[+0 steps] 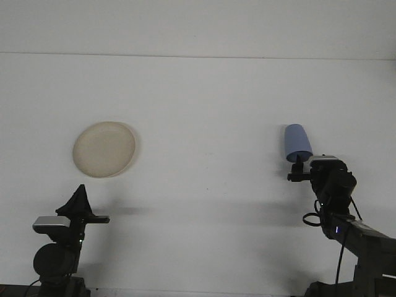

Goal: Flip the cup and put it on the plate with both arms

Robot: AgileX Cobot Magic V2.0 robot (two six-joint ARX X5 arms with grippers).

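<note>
White worktop [204, 99] carries a blue cup [297, 143] lying on its side far right of the plate [104, 148], and the right gripper [299, 168], whose grip I cannot tell, sits so near its rim that it may nudge the cup.

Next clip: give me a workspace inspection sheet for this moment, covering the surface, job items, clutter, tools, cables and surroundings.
Surface: white table, bare apart from the two job items.
Job's things: blue cup at right, wider end toward the camera, lying on its side, not on the plate; cream plate at left, nothing on it.
Clutter: nothing seen.
Tools: right tool right at the cup's near rim, contact and finger state unclear; left tool low at the near left edge, away from the plate, finger state unclear.
Cables: black loop on the right arm, off the table items.
Surroundings: plain white wall behind the table; nothing else seen.
</note>
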